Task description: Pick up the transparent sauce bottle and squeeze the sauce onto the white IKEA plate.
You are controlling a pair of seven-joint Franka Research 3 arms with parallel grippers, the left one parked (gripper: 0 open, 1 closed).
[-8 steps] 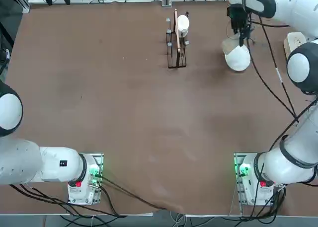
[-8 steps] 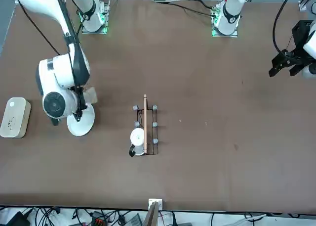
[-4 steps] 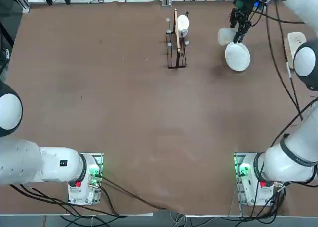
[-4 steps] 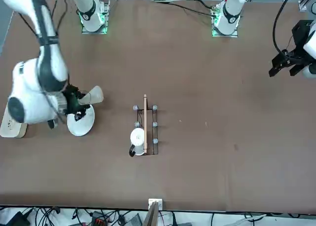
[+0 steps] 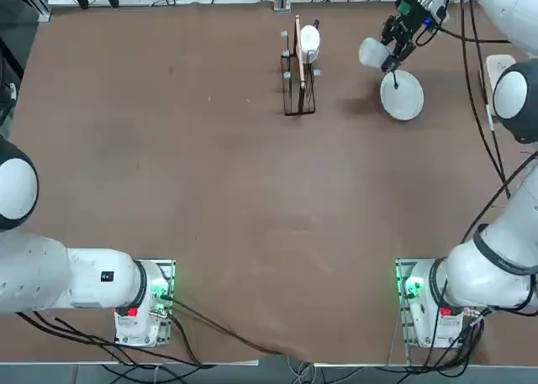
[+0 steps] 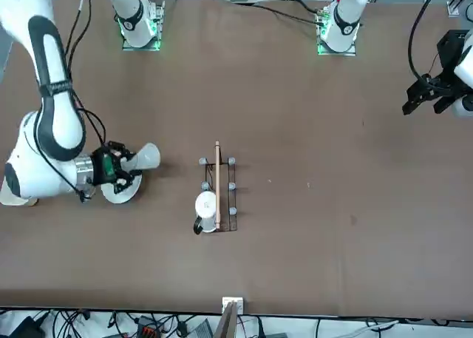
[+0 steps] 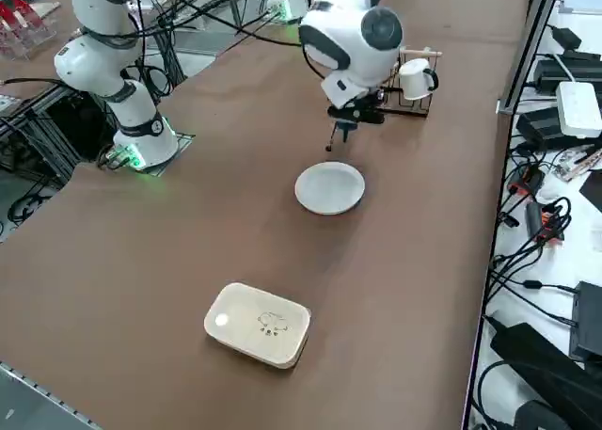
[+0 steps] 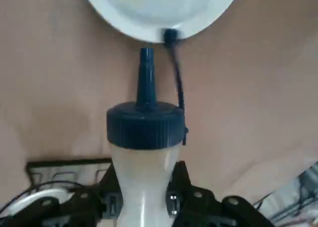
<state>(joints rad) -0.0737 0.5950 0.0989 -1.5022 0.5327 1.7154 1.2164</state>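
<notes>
My right gripper [image 5: 393, 44] is shut on the transparent sauce bottle [image 8: 144, 137], a clear body with pale contents and a dark blue cap. The bottle is tipped over, and its blue nozzle [image 8: 146, 78] points down at the near rim of the white IKEA plate [image 8: 159, 8]. A small tethered cap [image 8: 169, 36] dangles beside the nozzle. From overhead the bottle's pale body [image 5: 372, 52] sticks out toward the rack, just beyond the plate [image 5: 402, 95]. In the front view the gripper [image 6: 112, 168] and the bottle [image 6: 146, 157] hover over the plate [image 6: 123, 191].
A black wire rack [image 5: 298, 73] holding a white mug or disc [image 5: 309, 39] stands left of the plate, also seen from the side [image 7: 414, 77]. A rounded-square cream container [image 7: 259, 324] lies at the table's right, beyond the plate [image 7: 329, 187].
The wrist has turned and swung toward the table's far edge. The bottle went from hanging over the plate to lying tipped, its base now out toward the rack.
</notes>
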